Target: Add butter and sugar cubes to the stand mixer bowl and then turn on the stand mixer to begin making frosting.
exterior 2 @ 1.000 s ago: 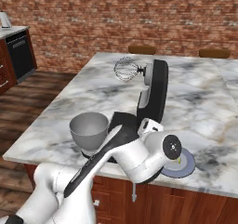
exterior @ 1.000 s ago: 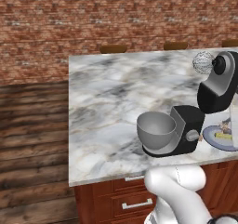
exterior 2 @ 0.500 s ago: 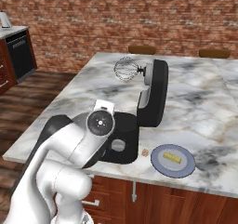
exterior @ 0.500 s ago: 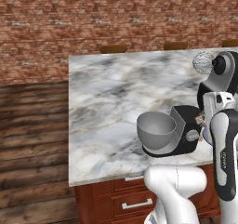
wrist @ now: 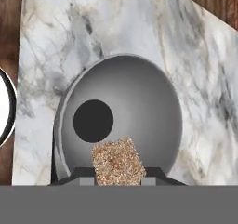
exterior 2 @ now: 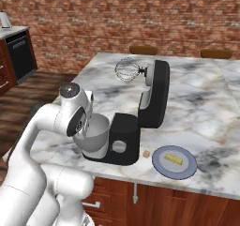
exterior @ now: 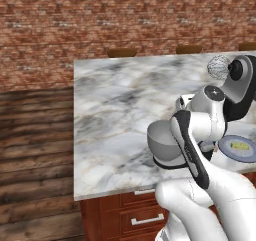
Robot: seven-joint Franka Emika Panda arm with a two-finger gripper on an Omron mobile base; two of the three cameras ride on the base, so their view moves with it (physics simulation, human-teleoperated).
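The jaws clench a sugar cube (wrist: 118, 161) directly above the stand mixer bowl (wrist: 139, 97); released off-centre, it could bounce out.

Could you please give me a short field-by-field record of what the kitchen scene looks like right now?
surface: marble counter
mixer: head tilted back, whisk raised
bowl: on the mixer base, nothing inside yet
gripper: above the bowl, shut on a brown sugar cube
butter: on the blue-grey plate, right of the mixer
second sugar cube: on the counter beside the plate
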